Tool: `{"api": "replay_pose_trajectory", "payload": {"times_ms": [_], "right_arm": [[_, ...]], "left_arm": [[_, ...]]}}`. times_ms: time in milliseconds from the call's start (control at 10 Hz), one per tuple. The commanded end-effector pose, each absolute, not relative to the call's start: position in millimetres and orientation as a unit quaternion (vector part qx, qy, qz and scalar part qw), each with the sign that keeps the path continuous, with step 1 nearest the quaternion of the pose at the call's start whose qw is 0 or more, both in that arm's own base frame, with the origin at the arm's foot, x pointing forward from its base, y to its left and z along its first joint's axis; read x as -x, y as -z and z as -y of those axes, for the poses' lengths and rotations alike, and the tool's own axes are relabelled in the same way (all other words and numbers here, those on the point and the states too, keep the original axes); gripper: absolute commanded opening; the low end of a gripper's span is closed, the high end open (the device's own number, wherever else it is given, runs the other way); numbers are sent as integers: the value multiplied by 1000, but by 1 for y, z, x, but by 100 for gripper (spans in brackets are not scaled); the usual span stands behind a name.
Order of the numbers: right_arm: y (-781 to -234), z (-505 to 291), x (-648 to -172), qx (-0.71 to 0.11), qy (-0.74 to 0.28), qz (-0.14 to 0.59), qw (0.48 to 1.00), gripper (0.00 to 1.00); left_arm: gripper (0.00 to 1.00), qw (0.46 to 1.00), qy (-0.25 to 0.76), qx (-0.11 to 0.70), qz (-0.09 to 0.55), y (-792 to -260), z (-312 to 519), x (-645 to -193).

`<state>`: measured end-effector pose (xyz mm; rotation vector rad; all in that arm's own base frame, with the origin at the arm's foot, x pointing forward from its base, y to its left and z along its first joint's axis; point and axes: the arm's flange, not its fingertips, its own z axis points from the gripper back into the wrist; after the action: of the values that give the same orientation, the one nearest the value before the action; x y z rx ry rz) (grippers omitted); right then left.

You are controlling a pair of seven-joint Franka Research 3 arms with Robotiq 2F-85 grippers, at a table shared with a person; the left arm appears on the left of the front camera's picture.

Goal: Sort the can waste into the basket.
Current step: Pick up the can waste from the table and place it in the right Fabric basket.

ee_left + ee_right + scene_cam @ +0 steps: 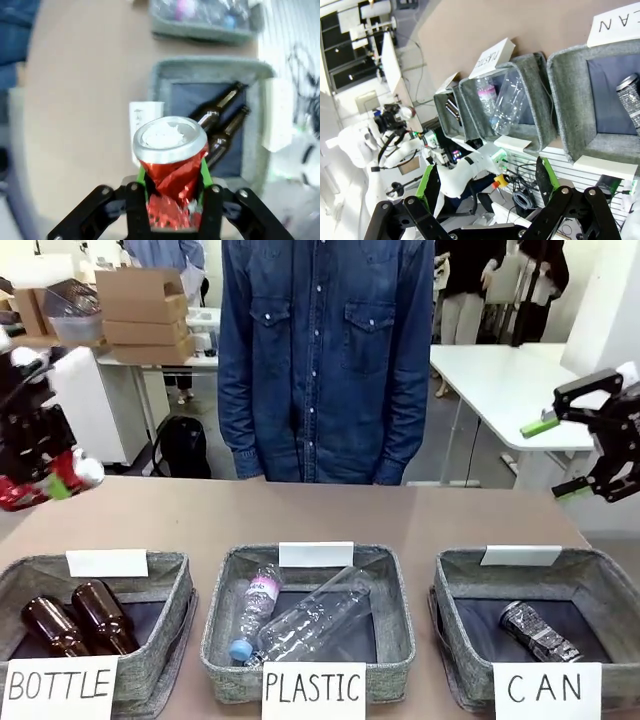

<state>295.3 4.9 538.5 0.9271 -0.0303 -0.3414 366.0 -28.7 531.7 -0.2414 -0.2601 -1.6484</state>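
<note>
Silver can: lying in CAN basket, at the worktop's right end; sorted. Red can: crushed, clamped in left hand, raised at the far left above BOTTLE basket with its two brown bottles; not yet sorted. Right hand: spread wide, holding nothing, raised beside CAN basket. Judged about half done; remaining: carry red can across to CAN basket, release.
</note>
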Motion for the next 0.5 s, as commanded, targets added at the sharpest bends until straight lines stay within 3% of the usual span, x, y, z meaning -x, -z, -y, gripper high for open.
{"api": "replay_pose_trajectory", "payload": {"times_ms": [0, 100, 400], "right_arm": [[-538, -2, -296, -445, 156, 15, 882, 100], [-538, -2, -296, -445, 156, 15, 882, 100], [-538, -2, -296, -445, 156, 15, 882, 100]], "left_arm": [[14, 631, 761, 45, 145, -513, 16, -362], [14, 665, 730, 107, 115, -532, 29, -366], [14, 665, 730, 107, 115, -532, 29, -366]]}}
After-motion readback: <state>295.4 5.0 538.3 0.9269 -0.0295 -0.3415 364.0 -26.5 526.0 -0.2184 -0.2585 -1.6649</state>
